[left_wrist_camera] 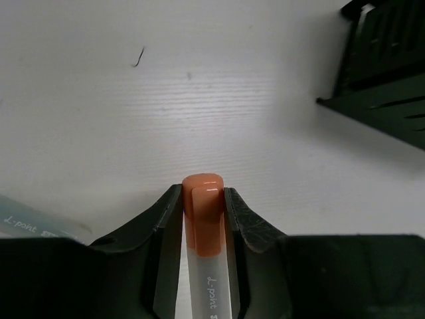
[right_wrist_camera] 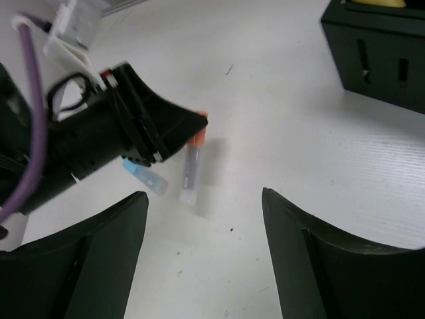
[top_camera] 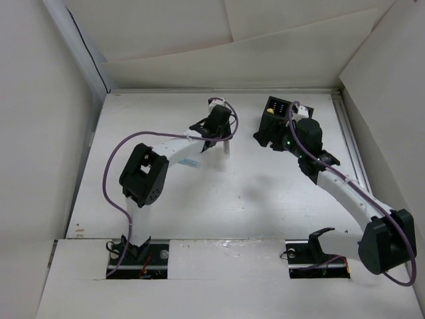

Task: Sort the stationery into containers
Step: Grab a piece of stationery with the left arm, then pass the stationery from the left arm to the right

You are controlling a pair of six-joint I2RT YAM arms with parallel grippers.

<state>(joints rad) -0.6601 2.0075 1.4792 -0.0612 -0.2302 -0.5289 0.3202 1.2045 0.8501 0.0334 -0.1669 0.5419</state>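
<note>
My left gripper (top_camera: 222, 133) (left_wrist_camera: 202, 199) is shut on the orange-white marker (left_wrist_camera: 204, 232) near its orange cap. In the right wrist view the marker (right_wrist_camera: 192, 169) hangs white end down from the left gripper (right_wrist_camera: 143, 129), close over the table. The light blue marker (top_camera: 189, 163) (right_wrist_camera: 146, 178) (left_wrist_camera: 26, 224) lies on the table beside it. The black box (top_camera: 274, 109) (right_wrist_camera: 378, 53) (left_wrist_camera: 392, 73) stands to the right, with something yellow (right_wrist_camera: 378, 2) inside. My right gripper (top_camera: 269, 138) (right_wrist_camera: 202, 196) is open and empty, just in front of the box.
White walls enclose the table (top_camera: 252, 199) on the left, back and right. A white rail (top_camera: 348, 139) runs along the right edge. The other markers and the rolls are not visible.
</note>
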